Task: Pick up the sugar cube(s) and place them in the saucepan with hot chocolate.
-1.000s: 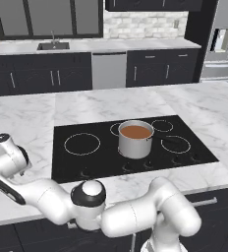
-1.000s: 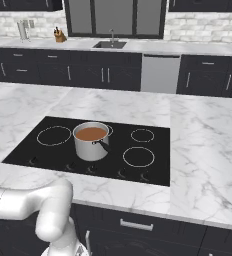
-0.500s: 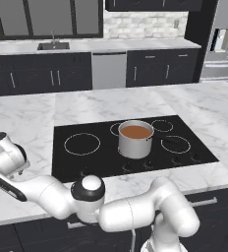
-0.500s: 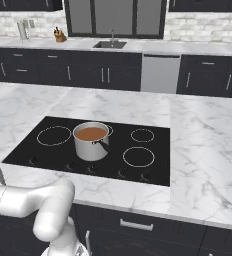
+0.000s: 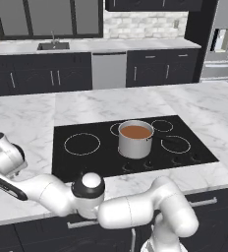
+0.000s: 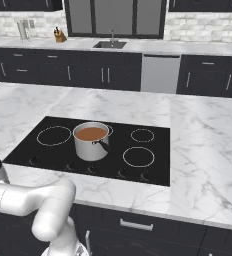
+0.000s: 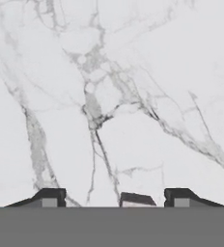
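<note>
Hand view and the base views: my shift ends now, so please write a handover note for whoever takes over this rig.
Hand: close over the marble counter, fingers apart, nothing clamped.
A small block lies between the fingertips. It is probably a sugar cube, but its lower part is hidden by the gripper's grey band.
Saucepan: upright on the black cooktop, hot chocolate inside.
Done: no cube visible in the chocolate.
Left: close on the block, carry it to the saucepan, drop it in, then do any other cube.
</note>
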Robot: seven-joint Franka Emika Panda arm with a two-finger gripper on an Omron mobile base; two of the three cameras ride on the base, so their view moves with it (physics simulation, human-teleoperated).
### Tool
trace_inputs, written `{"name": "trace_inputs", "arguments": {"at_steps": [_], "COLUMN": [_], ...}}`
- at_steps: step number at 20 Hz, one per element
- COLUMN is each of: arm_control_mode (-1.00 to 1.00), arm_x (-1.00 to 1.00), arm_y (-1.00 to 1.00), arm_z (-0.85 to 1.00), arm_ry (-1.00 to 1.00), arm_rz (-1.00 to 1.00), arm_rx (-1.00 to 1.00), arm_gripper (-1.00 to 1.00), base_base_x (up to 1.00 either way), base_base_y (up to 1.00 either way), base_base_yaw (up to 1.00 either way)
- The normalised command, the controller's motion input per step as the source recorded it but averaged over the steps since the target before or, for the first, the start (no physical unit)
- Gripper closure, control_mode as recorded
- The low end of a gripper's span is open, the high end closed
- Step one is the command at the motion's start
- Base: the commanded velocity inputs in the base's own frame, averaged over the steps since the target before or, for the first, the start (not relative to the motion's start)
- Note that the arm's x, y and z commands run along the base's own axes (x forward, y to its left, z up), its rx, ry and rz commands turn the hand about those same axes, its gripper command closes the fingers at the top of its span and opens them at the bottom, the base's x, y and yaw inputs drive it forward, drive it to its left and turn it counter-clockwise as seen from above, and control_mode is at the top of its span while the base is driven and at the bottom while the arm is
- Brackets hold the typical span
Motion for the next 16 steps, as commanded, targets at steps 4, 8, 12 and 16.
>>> {"name": "trace_inputs", "arguments": {"at_steps": [4,8,12,16], "arm_control_mode": [-1.00,-1.00,-1.00,-1.00], "arm_x": [0.00,0.00,0.00,0.00], "arm_y": [0.06,0.02,0.00,0.00], "arm_z": [-0.25,-0.24,-0.18,-0.13], "arm_ry": [0.00,0.00,0.01,0.03], "arm_rz": [0.00,0.00,0.00,0.00], "arm_rx": [0.00,0.00,0.00,0.00], "arm_gripper": [1.00,1.00,1.00,1.00], "base_base_x": [0.00,0.00,0.00,0.00], "base_base_y": [0.00,0.00,0.00,0.00], "base_base_yaw": [0.00,0.00,0.00,0.00]}}
